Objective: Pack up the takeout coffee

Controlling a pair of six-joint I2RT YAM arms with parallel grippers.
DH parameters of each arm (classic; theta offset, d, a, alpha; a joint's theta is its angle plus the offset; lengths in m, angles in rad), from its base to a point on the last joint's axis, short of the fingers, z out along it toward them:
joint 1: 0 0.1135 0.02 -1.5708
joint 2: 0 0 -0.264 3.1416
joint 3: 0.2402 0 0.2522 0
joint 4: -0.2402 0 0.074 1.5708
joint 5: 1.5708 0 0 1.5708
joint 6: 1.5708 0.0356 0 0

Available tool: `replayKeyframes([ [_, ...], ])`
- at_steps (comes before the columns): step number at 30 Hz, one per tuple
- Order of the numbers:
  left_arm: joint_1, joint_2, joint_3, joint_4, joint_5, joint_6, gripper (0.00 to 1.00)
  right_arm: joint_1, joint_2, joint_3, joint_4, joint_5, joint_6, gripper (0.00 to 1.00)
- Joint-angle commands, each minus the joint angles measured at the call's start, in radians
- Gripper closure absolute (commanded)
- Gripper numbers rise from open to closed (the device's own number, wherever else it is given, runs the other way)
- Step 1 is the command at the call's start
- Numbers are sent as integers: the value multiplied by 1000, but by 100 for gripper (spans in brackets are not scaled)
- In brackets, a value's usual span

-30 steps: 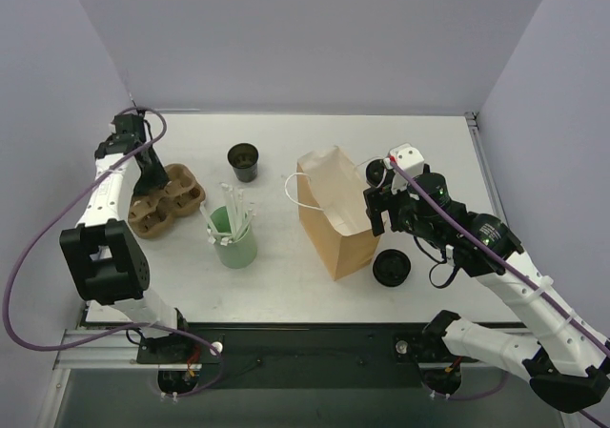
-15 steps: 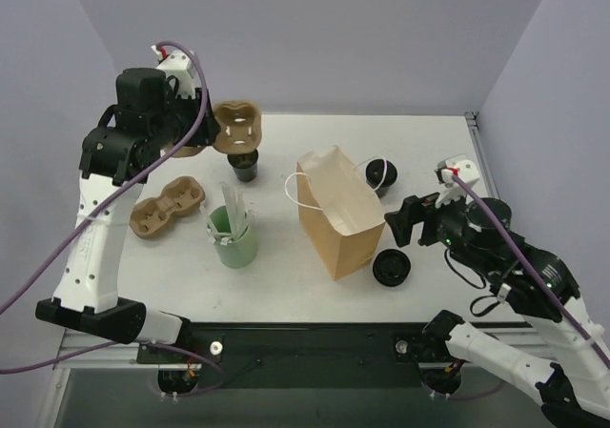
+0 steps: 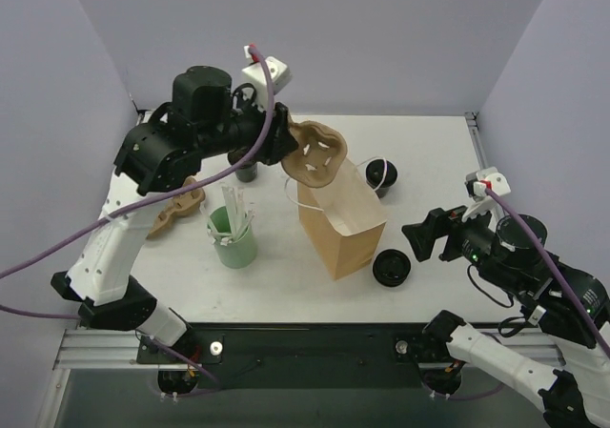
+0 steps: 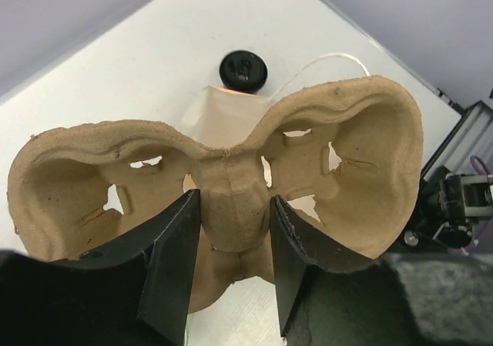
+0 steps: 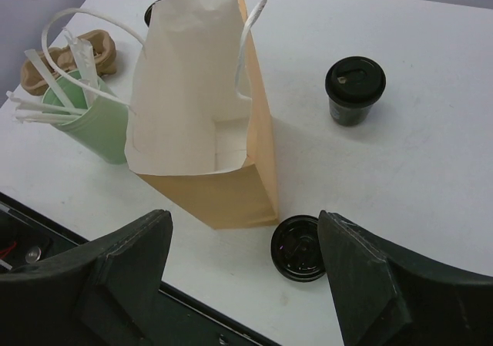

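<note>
The takeout coffee (image 3: 381, 174) (image 5: 354, 89) is a small black cup standing on the table just right of the open brown paper bag (image 3: 339, 226) (image 5: 199, 99). In the left wrist view the coffee (image 4: 243, 70) shows beyond the bag. My left gripper (image 3: 286, 148) (image 4: 235, 201) is shut on the middle ridge of a brown pulp cup carrier (image 3: 316, 153) (image 4: 231, 184), held tilted in the air above the bag's far left corner. My right gripper (image 3: 425, 235) (image 5: 246, 224) hangs open and empty to the right of the bag, above the flat black lid (image 3: 391, 268) (image 5: 300, 247).
A green cup (image 3: 234, 243) (image 5: 86, 124) full of white sticks stands left of the bag. A second pulp carrier (image 3: 177, 209) (image 5: 71, 52) lies at the far left. Another black cup (image 3: 247, 173) is mostly hidden behind my left arm.
My left arm lifted one carrier off the stack at the left and swung it right, over the bag. My right arm pulled back from the bag toward the near right.
</note>
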Motion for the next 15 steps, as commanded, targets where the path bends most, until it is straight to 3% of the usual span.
replayKeyframes([
  [1,-41,75,42,-17,53,60,52,-3,-74,45,-36,10,32,22],
  [9,-108,221,171,-16,169,128,52,-5,-102,15,-53,34,21,22],
  [15,-111,229,125,10,229,142,52,-5,-87,6,-53,94,47,22],
])
